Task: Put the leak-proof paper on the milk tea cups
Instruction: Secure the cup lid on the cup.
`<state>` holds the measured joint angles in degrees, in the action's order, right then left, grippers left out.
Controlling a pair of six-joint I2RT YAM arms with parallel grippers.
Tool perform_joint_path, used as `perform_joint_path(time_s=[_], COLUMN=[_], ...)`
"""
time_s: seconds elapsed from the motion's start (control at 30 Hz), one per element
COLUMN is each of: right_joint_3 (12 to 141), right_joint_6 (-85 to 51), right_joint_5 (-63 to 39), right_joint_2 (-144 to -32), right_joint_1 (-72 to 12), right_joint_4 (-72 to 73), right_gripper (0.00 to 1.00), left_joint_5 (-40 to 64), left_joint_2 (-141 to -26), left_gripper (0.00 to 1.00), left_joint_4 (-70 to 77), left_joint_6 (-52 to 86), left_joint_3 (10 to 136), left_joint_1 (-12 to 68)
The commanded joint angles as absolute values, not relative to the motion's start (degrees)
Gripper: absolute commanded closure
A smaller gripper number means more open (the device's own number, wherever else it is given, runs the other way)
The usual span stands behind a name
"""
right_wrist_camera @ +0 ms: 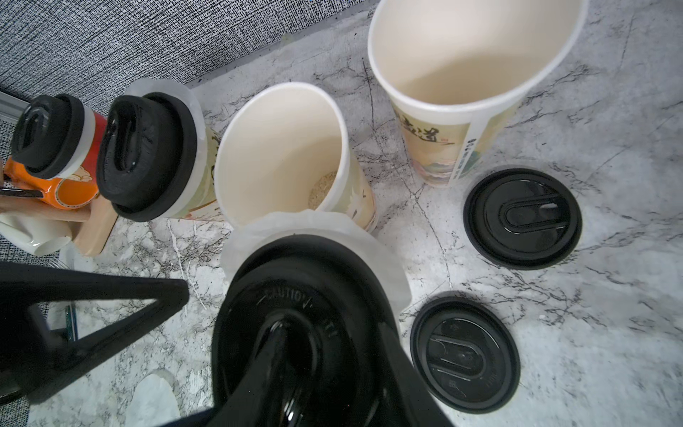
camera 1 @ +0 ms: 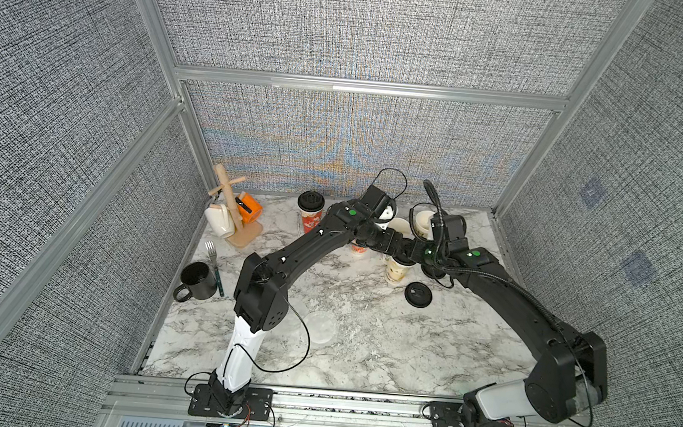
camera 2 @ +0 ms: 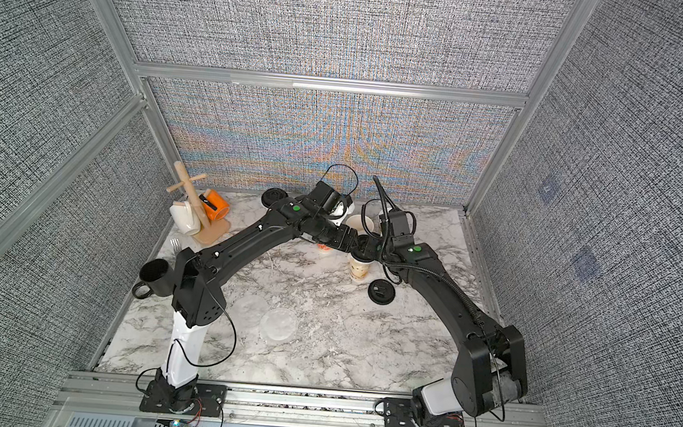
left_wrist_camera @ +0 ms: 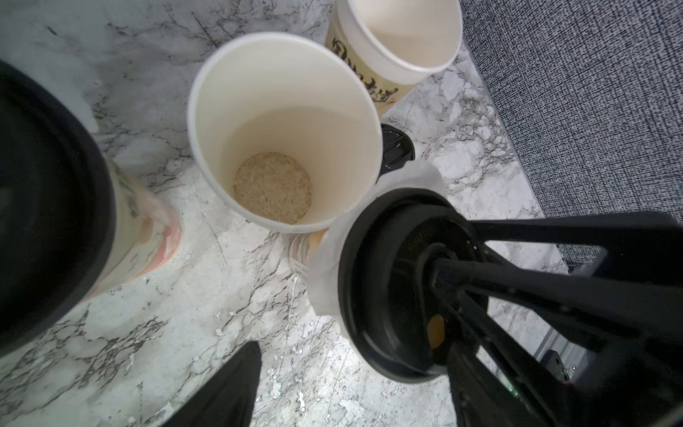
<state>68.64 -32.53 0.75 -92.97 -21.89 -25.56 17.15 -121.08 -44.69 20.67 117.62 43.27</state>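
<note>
In the right wrist view my right gripper is part open over the black lid of a milk tea cup, one finger in the lid's middle, the other outside its rim. Leak-proof paper frills out under that lid. My left gripper stands open beside the same cup, its fingers on either side above the marble. Two open cups stand behind, one with grainy filling. Two more cups carry lids. A loose disc of paper lies nearer the front of the table.
Two loose black lids lie to the right of the cups. A wooden mug tree with orange and white mugs stands at the back left. A black mug and a fork lie along the left wall.
</note>
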Motion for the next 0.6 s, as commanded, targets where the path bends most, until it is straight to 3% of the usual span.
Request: perform_joint_path(time_s=[0.0,0.57], right_joint_3=[68.12,69.41], right_joint_6=[-33.6,-32.78], right_joint_5=[-1.22,-1.52], right_joint_2=[-93.7,-93.62], right_joint_1=[-22.07,-22.02], right_joint_4=[-34.74,-35.36], right_gripper=[0.6,0.63], left_joint_5=[18.28,13.71], left_joint_2=[-121.66,-124.62], left_gripper=[0.19,0.2], left_joint_4=[-44.37,-48.0], left_joint_6=[20.61,18.0], left_joint_3=[117.74,116.68], left_joint_1=[43.42,43.59])
